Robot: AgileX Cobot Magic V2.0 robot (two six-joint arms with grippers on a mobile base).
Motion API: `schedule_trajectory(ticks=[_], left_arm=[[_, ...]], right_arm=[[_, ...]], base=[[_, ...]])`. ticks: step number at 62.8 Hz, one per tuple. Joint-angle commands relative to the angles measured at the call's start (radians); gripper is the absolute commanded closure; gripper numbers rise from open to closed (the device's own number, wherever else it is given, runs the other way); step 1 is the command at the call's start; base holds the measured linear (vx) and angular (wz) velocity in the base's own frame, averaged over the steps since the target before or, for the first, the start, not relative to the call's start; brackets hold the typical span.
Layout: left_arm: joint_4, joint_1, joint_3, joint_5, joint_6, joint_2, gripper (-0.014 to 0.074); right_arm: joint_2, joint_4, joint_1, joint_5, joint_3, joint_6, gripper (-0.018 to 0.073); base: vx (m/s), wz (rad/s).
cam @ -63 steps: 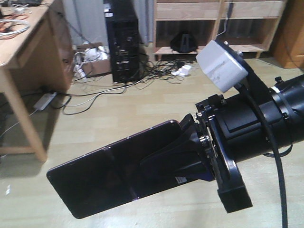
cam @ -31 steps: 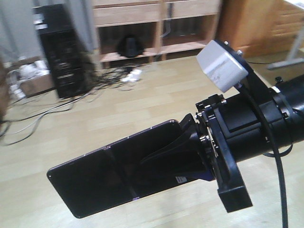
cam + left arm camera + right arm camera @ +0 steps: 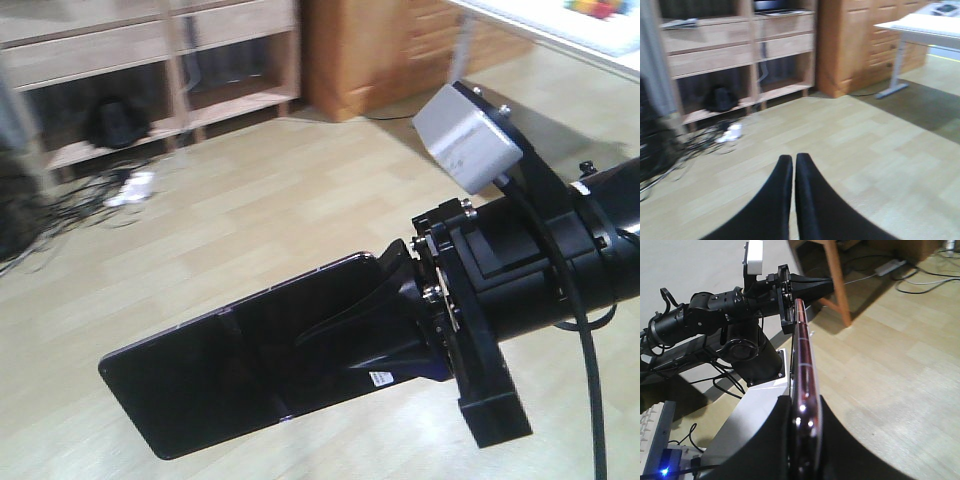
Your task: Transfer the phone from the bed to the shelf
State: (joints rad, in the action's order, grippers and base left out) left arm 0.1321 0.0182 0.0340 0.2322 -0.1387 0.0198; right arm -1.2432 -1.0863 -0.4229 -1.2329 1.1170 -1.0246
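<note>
My right gripper [image 3: 345,325] is shut on the phone [image 3: 220,370], a slim black glossy slab with a crease across its middle, held upright on edge above the floor. Seen edge-on in the right wrist view, the phone [image 3: 802,355] shows its pinkish rim clamped between the right gripper's [image 3: 802,405] jaws. The left gripper [image 3: 792,159] is shut with nothing in it and hangs over bare floor. The shelf [image 3: 150,45] is the pale wooden unit at the far left, also ahead in the left wrist view as the shelf [image 3: 715,47]. The bed is out of view.
A brown wooden cabinet [image 3: 380,50] stands right of the shelving. A white table [image 3: 920,25] on a metal leg is at the far right. Cables [image 3: 60,200] lie on the floor by the shelving. The robot's white base [image 3: 755,410] and a wooden table leg [image 3: 837,280] are behind.
The whole view has swung right: the black computer tower and desk left the frame, the shelving and cabinet slid left, the white table came in. The phone stays clamped the same way.
</note>
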Motion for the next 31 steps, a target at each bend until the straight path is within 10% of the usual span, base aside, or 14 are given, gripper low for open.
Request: schedule_trajectory(ticks=[1,31], left_arm=[[0.006,-0.003,0.002,-0.073,0.004,0.005,0.0596],[0.006,-0.003,0.002,-0.073,0.004,0.005,0.0596]], right_arm=[[0.025,-0.094,0.001,-0.056,0.028,-0.011,0.0563],[0.025,-0.094,0.001,-0.056,0.028,-0.011,0.0563]], base=[[0.17,-0.62],[0.18,-0.61]])
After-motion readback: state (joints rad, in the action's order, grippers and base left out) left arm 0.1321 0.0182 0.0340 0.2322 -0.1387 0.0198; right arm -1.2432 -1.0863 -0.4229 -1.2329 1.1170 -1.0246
